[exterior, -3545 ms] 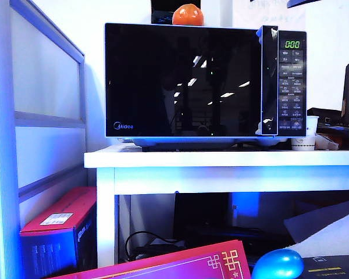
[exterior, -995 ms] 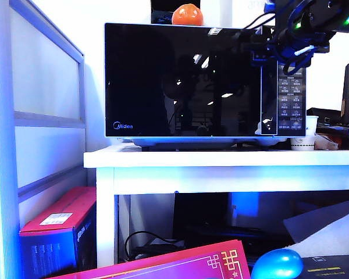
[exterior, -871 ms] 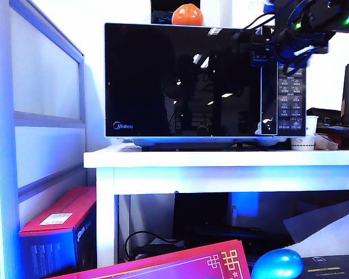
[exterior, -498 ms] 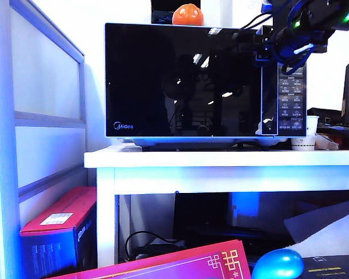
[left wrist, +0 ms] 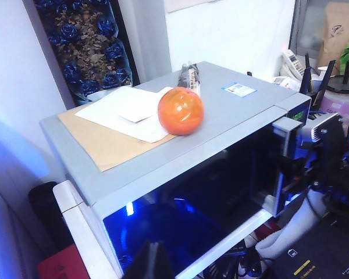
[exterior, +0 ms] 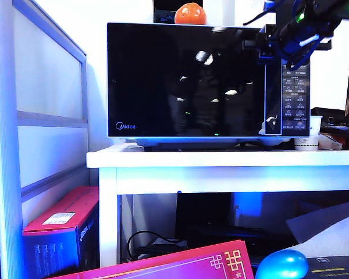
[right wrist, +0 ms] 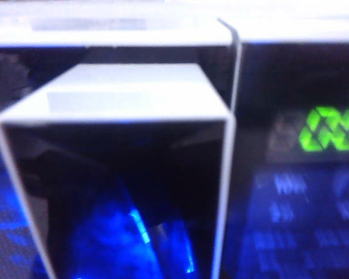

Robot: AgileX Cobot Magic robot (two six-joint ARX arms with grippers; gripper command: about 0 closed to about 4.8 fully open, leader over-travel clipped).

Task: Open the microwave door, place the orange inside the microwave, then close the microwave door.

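The orange rests on top of the microwave, on papers. Below it the black glass microwave door looks closed or nearly so. My right gripper is at the top of the door's vertical handle, open around it. In the right wrist view the handle fills the left and middle of the frame, blurred. My left gripper hovers high in front of the microwave, away from the door, fingers pressed together and holding nothing.
The microwave stands on a white table. Its control panel is right of the handle, with a paper cup beside it. Below lie a blue ball, a red box and a pink card.
My right gripper is still open at the top of the door handle and has shifted slightly up and right. The whole exterior view has slid a little to the right. The orange has not moved.
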